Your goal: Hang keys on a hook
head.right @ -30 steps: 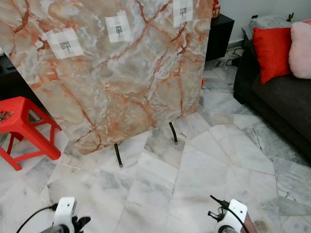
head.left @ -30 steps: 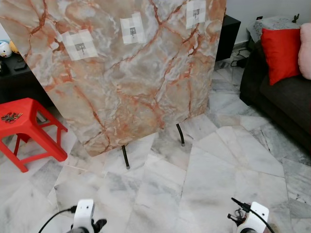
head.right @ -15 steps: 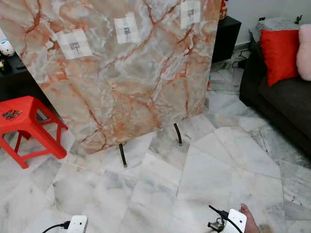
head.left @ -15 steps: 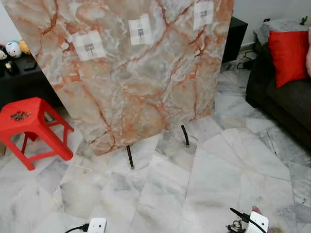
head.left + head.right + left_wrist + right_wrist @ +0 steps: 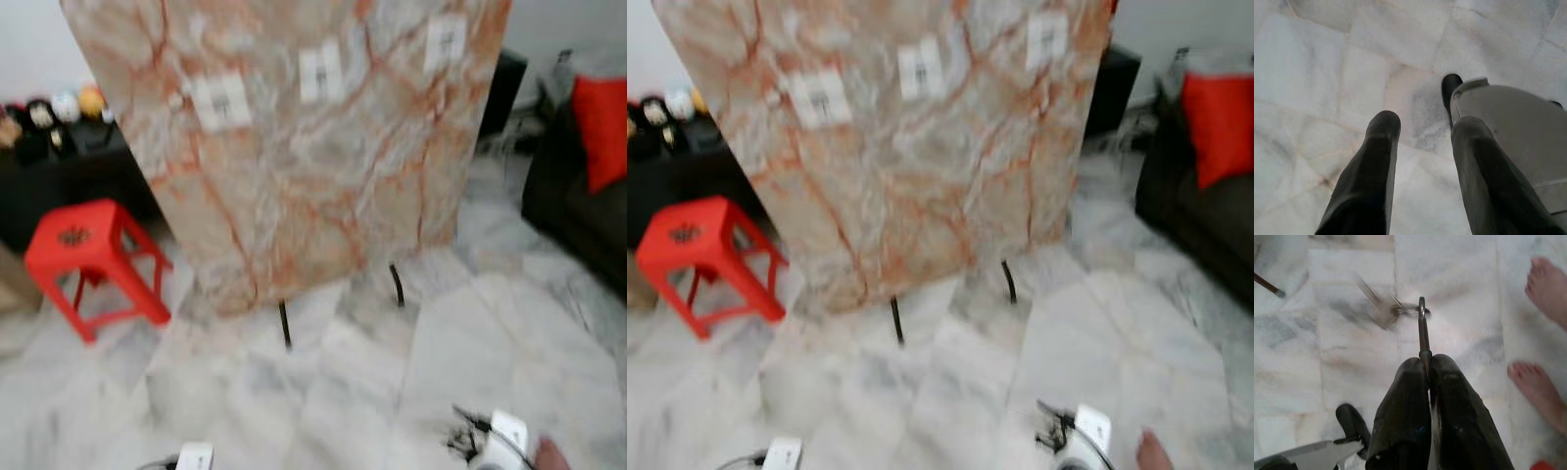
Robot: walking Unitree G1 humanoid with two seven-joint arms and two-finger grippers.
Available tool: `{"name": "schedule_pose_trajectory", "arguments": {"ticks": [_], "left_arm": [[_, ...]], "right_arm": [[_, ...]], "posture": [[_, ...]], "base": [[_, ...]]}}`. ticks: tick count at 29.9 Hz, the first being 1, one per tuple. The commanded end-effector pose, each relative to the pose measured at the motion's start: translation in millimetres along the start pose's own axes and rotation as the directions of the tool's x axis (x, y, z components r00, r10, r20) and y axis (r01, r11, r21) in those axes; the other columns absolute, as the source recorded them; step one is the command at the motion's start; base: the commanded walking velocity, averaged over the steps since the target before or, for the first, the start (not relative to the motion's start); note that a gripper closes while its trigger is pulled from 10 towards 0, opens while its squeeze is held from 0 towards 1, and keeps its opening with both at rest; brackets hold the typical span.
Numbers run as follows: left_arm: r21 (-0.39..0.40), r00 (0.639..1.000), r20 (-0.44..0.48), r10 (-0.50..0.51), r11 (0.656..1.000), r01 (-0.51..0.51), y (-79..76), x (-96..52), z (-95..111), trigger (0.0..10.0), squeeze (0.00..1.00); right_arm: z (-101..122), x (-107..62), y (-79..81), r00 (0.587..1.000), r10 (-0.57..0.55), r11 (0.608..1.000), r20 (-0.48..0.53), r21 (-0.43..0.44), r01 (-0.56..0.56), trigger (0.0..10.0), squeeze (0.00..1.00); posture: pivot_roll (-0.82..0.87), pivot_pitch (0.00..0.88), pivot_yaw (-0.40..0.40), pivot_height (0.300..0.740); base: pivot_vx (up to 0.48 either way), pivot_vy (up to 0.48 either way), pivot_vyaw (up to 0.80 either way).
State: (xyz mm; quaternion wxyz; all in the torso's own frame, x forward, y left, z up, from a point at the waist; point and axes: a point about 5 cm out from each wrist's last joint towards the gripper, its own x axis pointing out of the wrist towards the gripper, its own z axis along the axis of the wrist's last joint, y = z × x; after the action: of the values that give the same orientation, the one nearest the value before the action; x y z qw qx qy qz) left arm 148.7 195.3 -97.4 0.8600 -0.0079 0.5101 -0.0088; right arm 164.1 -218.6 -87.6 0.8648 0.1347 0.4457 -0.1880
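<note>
- The right gripper is clenched on a metal key ring, its two black fingers pressed together round the ring's lower edge; the keys swing off the ring, smeared by motion, above the white marble floor.
- In the same wrist view, a person's two bare feet stand on the floor just beside the gripper.
- The left gripper hangs over the pale floor with its fingers apart and nothing between them; part of the robot's grey body sits beside one finger.
- From the head camera, blurred, the wrists of the left arm and right arm sit at the lower edge.
- Farther off, a large marble-patterned board leans on thin black legs. Three white patches are stuck across its upper part; any hooks on them are too blurred to make out.
- To the board's left stands a red stool with a small dark cluster on its seat.
- A dark sofa with a red cushion is at the right, and a dark cabinet with small figures on top stands behind the stool.
</note>
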Motion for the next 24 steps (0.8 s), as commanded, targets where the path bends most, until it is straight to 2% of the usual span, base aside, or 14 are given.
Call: {"name": "schedule_pose_trajectory", "arguments": {"ticks": [1, 10, 14, 24], "left_arm": [[0.004, 1.000, -0.029, 0.002, 1.000, -0.001, 2.8, -0.9, -4.9, 10.0, 0.00], [-0.023, 1.000, -0.027, 0.005, 1.000, -0.006, 4.6, -1.1, -4.8, 10.0, 0.00], [-0.047, 1.000, -0.023, 0.005, 0.999, -0.006, 3.8, -1.2, -6.0, 10.0, 0.00], [-0.073, 1.000, -0.026, 0.008, 0.997, -0.010, 3.4, -1.9, -10.0, 10.0, 0.00]], "right_arm": [[-6.6, -1.0, -0.6, 1.000, -0.005, 1.000, -0.023, 0.001, 0.005, 10.0, 0.00], [-12.5, -2.0, -1.4, 0.999, -0.002, 1.000, -0.044, -0.005, 0.002, 10.0, 0.00], [-6.9, -1.0, -0.9, 1.000, -0.010, 0.999, -0.026, 0.032, 0.011, 10.0, 0.00], [-4.8, -0.5, 0.8, 1.000, -0.001, 1.000, -0.024, 0.019, 0.001, 10.0, 0.00]], "posture": [[-0.16, 0.000, 0.086, 0.740], [-0.16, 0.000, 0.082, 0.740], [-0.16, 0.000, 0.077, 0.740], [-0.16, 0.000, 0.075, 0.740]], "base": [[0.000, 0.330, 0.00], [0.000, 0.329, 0.00], [0.000, 0.326, 0.00], [0.000, 0.307, 0.00]]}}
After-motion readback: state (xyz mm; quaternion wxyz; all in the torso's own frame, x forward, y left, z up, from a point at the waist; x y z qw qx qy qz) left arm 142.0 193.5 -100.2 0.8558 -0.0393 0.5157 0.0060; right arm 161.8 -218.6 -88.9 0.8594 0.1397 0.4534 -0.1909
